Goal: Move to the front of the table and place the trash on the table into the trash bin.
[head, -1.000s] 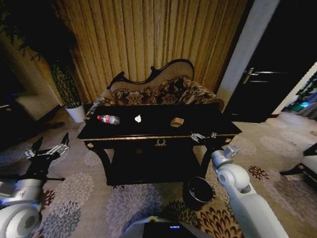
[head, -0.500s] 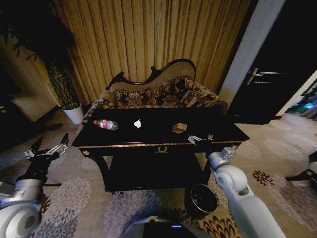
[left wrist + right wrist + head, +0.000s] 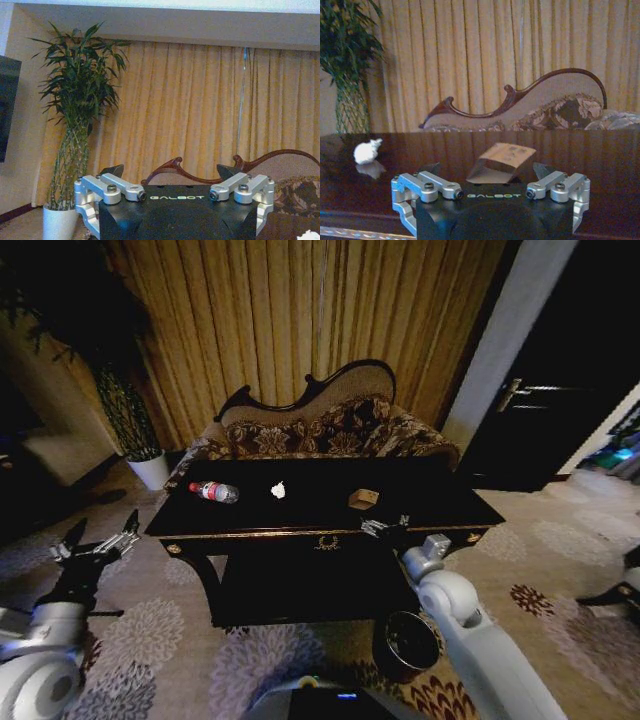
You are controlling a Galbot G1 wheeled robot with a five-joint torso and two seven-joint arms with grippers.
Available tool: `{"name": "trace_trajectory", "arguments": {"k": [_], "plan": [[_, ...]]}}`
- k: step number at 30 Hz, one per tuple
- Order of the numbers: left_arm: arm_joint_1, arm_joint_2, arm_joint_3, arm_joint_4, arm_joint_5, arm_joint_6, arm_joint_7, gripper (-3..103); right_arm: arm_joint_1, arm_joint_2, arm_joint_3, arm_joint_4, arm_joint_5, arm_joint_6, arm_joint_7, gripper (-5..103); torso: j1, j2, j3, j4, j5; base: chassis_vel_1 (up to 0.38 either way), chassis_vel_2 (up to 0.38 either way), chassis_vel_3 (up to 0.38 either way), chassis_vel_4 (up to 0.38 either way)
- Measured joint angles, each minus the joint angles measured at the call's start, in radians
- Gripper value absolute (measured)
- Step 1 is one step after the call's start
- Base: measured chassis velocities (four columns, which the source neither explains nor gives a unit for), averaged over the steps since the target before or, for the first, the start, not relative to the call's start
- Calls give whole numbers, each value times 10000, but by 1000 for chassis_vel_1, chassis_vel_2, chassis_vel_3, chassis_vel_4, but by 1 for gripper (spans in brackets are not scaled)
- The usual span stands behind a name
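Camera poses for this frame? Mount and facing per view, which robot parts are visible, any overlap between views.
Head view: on the head, facing forward and down at the table; both arms show, left gripper low to the table's left, right gripper at its front edge.
Left wrist view: behind the open left gripper, facing curtain, plant and sofa back.
Right wrist view: behind the open right gripper, level with the tabletop, facing the tan box.
Shared: box, paper wad and sofa appear in head and right wrist views.

Both grippers seemingly spread-fingered, empty.
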Motion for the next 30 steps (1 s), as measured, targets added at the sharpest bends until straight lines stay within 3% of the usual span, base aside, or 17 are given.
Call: {"name": "trace_trajectory", "arguments": {"k": [30], "plan": [[-92, -126, 360, -288, 367, -21, -38, 100, 2063, -184, -519, -2125, -114, -67, 383, 100, 0, 0, 1, 0, -1, 0, 0, 0, 0]]}}
